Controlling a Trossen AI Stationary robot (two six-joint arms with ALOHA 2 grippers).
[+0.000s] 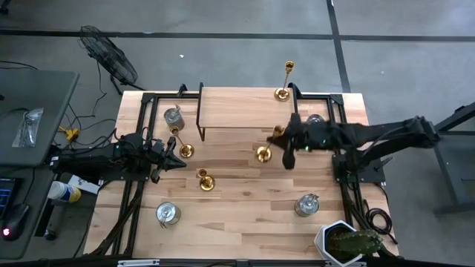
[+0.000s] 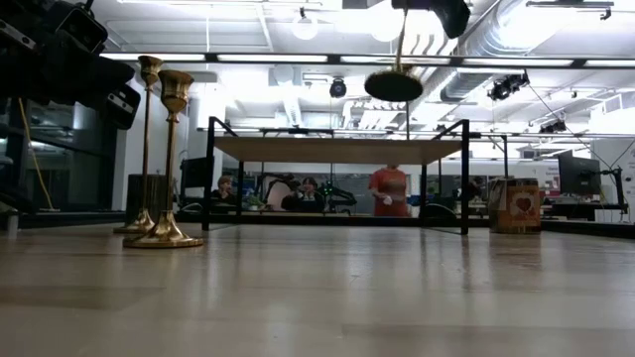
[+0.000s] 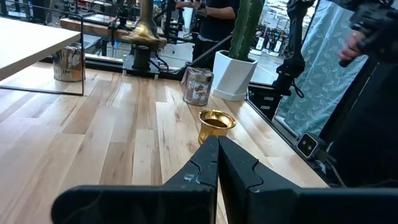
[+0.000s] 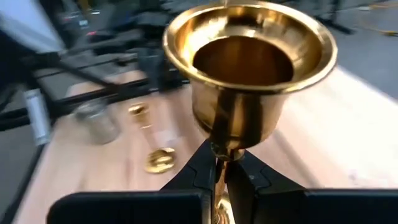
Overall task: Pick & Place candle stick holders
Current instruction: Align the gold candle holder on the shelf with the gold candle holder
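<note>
Four brass candlestick holders show. One (image 1: 284, 81) stands on the raised shelf near its far right corner. Two stand on their bases on the left: one (image 1: 182, 144) by my left gripper and one (image 1: 205, 180) nearer the front; both show in the low view (image 2: 171, 159). My right gripper (image 1: 284, 144) is shut on the fourth (image 1: 264, 153), above the table's middle. My left gripper (image 1: 178, 162) is shut and empty, well above the table's left. The cup of a standing holder (image 3: 216, 124) is just beyond its fingertips. My right gripper pinches the holder's thin stem just under the cup (image 4: 219, 155) between its two fingers. The fingers come from the table's right side and lie across the stem. The holder hangs upright below the hold, its round base (image 2: 394, 84) lifted high above the table.
A raised wooden shelf on black legs (image 1: 237, 111) stands at the far middle. Silver lidded jars stand at the far left (image 1: 173, 115), near left (image 1: 168, 213), near right (image 1: 306, 204) and far right (image 1: 315, 119). A potted plant (image 1: 349, 241) is at the near right corner. People show beyond the table (image 2: 389, 188).
</note>
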